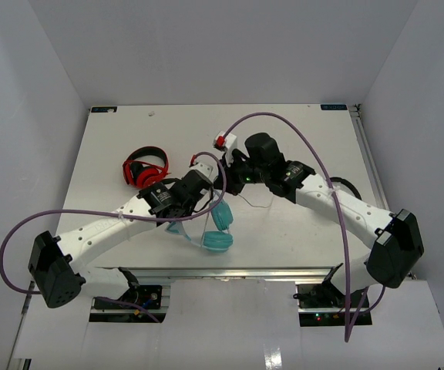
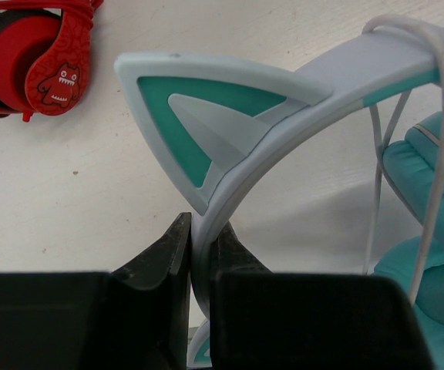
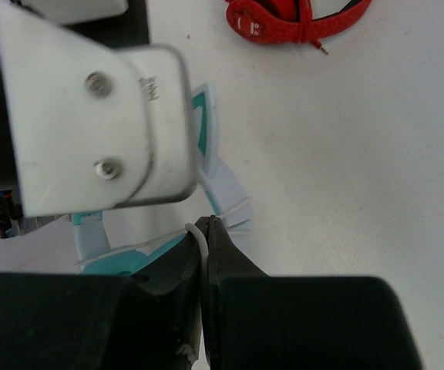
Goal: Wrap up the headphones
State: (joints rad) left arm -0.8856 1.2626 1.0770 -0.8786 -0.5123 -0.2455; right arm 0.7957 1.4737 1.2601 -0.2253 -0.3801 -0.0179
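The teal headphones (image 1: 218, 240) hang off the table in front of the arms, cups down. My left gripper (image 1: 205, 202) is shut on their pale band (image 2: 230, 193), just below a cat ear (image 2: 199, 116). The thin white cord (image 2: 438, 54) loops over the band, beside a teal cup (image 2: 438, 177). My right gripper (image 1: 224, 183) is close beside the left one and is shut on the white cord (image 3: 200, 235), pinched at the fingertips. In the right wrist view the band (image 3: 226, 185) shows behind the left gripper's metal plate (image 3: 91, 116). A slack stretch of cord (image 1: 257, 204) lies on the table.
Red-and-black headphones (image 1: 145, 169) lie on the table to the left of the grippers; they also show in the left wrist view (image 2: 37, 54) and the right wrist view (image 3: 291, 19). A black loop (image 1: 349, 185) shows by the right forearm. Purple cables arc over both arms.
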